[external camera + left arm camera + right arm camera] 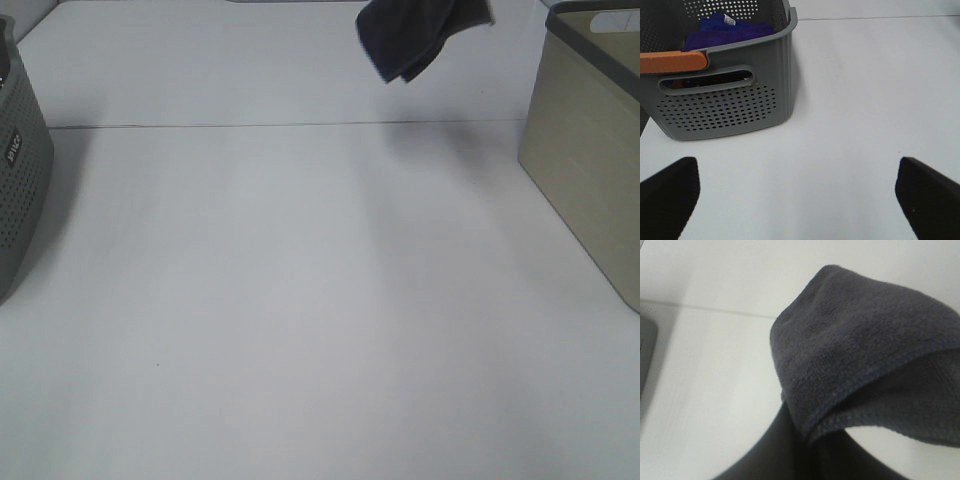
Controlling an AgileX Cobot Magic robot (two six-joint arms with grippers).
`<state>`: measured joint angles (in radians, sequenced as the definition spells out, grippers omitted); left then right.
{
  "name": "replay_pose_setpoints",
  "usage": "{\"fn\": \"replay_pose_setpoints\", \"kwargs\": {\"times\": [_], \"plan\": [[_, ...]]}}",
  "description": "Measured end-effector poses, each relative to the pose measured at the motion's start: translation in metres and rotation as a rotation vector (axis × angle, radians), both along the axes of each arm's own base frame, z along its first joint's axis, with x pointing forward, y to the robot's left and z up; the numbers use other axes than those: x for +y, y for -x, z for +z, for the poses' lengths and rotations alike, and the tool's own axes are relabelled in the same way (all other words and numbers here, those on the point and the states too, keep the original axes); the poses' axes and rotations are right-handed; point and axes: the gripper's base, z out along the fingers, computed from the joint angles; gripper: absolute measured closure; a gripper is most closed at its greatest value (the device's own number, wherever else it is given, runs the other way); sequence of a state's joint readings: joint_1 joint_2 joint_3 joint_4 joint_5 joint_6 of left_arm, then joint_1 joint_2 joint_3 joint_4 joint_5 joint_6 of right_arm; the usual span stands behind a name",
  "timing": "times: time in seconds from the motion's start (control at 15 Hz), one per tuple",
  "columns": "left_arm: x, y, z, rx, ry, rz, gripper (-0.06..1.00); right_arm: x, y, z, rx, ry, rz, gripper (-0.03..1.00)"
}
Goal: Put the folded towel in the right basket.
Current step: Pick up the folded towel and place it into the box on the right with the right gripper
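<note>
the dark grey folded towel (420, 35) hangs in the air over the far side of the white table (300, 300), left of the beige right basket (585, 150) and apart from it; the right gripper (805, 460) is mostly hidden under the cloth in its wrist view, but since the towel hangs clear of the table i judge the jaws clamped on it; the left gripper (800, 200) hovers with jaws wide apart and empty, near the grey perforated basket (725, 110) that holds a blue cloth (725, 30); the carry calls for enough height that the drooping corner passes above the beige basket, not into its side; bring the whole towel over the opening, then release low inside so the fold survives
</note>
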<state>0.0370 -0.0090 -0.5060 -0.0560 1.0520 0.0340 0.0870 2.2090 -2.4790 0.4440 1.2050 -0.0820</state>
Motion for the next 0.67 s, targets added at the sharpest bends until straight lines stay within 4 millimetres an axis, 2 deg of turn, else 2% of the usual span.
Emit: {"fn": "replay_pose_setpoints", "kwargs": {"times": [0.13,0.2,0.27,0.4,0.47,0.53,0.6,0.67], "plan": [[0.000,0.000,0.000,0.000,0.000,0.000,-0.05,-0.059,0.018,0.041,-0.090,0.041,-0.135,0.91],[0.000,0.000,0.000,0.000,0.000,0.000,-0.05,-0.075,0.022,0.048,-0.106,0.056,-0.174,0.91],[0.000,0.000,0.000,0.000,0.000,0.000,-0.05,-0.105,0.029,0.055,-0.120,0.088,-0.246,0.91],[0.000,0.000,0.000,0.000,0.000,0.000,-0.05,-0.159,0.035,0.048,-0.082,0.138,-0.376,0.91],[0.000,0.000,0.000,0.000,0.000,0.000,-0.05,-0.195,0.039,0.027,0.000,0.160,-0.456,0.91],[0.000,0.000,0.000,0.000,0.000,0.000,-0.05,-0.202,0.040,0.021,0.022,0.163,-0.472,0.90],[0.000,0.000,0.000,0.000,0.000,0.000,-0.05,-0.211,0.041,0.010,0.067,0.174,-0.497,0.85],[0.000,0.000,0.000,0.000,0.000,0.000,-0.05,-0.215,0.041,-0.001,0.112,0.196,-0.510,0.69]]}}
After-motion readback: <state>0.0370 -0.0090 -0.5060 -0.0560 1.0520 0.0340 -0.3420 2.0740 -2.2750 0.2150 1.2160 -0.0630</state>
